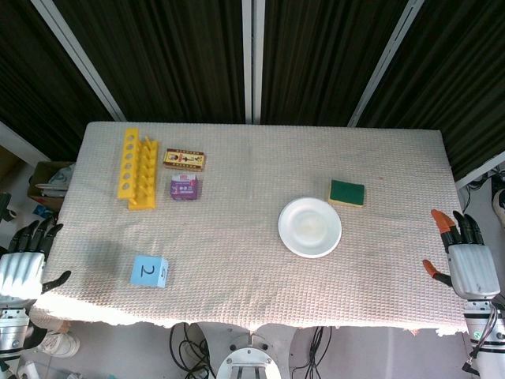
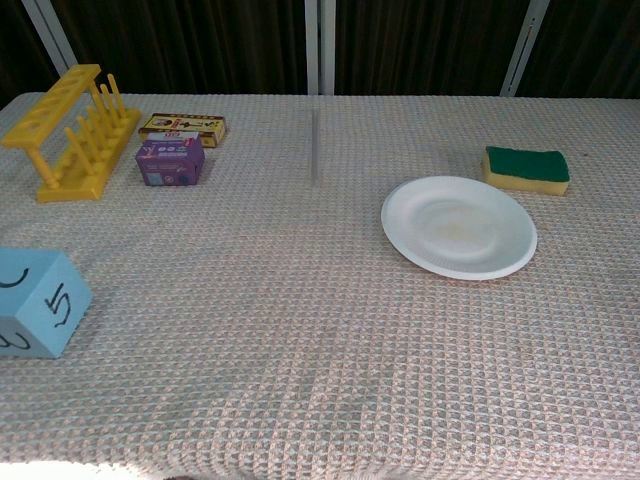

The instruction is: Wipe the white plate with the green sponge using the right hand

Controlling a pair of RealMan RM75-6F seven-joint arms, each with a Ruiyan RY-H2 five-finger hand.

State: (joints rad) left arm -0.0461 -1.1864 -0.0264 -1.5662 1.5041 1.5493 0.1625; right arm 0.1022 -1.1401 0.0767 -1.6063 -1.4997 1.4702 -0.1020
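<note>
Both our hands hang open and empty off the table: right hand (image 1: 467, 257) past the right edge, left hand (image 1: 25, 264) past the left edge. Toward the right edge, the green sponge (image 1: 347, 193) lies just beside the white plate (image 1: 310, 227).

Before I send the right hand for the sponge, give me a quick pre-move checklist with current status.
1. Right hand free, fingers apart at the table's right edge: ok.
2. Green sponge lying flat, nothing on it: ok.
3. Sponge apart from the white plate: no, its near left corner touches the rim.
4. Path from right hand to sponge free of other things: ok.
5. Left hand holding nothing, far from the plate: ok.
6. Plate surface, faint smudge near the middle in the chest view: cannot tell if dirt.
</note>
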